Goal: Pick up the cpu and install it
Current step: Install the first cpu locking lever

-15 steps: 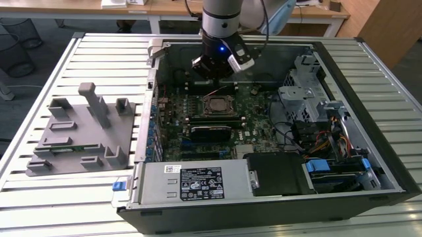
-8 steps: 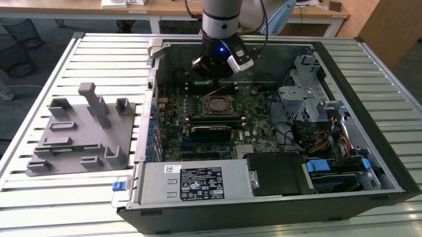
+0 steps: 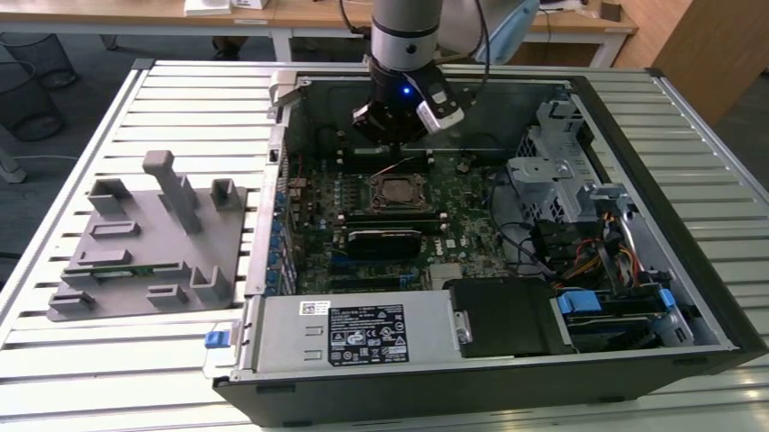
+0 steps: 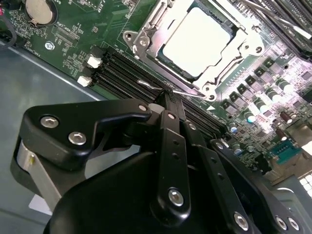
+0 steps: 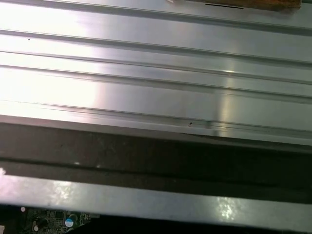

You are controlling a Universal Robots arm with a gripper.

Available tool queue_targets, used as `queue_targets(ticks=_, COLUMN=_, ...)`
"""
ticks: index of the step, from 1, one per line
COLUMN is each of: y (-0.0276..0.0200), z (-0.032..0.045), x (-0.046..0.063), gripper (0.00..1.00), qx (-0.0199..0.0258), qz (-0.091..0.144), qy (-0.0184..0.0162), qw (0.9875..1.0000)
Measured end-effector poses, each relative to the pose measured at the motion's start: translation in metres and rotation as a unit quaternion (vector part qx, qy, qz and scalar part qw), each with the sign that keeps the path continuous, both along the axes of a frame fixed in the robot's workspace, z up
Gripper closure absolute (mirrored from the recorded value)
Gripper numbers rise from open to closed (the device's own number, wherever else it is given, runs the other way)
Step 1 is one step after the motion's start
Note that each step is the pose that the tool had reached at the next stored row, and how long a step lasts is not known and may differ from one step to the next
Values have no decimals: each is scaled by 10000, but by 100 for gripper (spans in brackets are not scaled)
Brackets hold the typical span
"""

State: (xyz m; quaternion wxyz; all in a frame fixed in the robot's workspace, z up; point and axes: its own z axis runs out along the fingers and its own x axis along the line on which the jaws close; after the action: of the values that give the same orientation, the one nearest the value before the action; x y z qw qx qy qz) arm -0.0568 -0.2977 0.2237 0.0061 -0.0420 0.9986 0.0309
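The arm's gripper (image 3: 391,126) hangs inside the open computer case (image 3: 625,135), over the upper part of the green motherboard (image 3: 463,193), just above the CPU socket (image 3: 394,192) in the exterior view. In the second wrist view the black fingers (image 4: 171,141) are pressed together, w/ nothing between them, so the pincer is closed and empty. Its tip (image 4: 168,97) is at the thin wire lever at the socket edge, beside the black memory slots (image 4: 122,73); whether it really touches the lever cannot be told.

The cpu (image 4: 197,41) already sits in the socket: silver-grey square top, flat, inside the metal frame (image 4: 146,34). In the exterior view it is seen only as a small square approx. in the middle of the board.

Outside the case, on the slatted metal table (image 3: 180,99) at the exterior view's left, stands a grey parts holder (image 3: 144,238) w/ a green memory stick (image 3: 121,267) in it, well apart from the gripper. The first wrist view shows the table's metal slats (image 5: 156,73) and the dark case wall (image 5: 156,156).
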Motion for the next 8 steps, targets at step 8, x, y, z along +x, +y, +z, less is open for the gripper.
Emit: queue_targets(ticks=8, y=3, z=-25, x=65, gripper=89, qx=0, qz=0, qy=8, qw=10000)
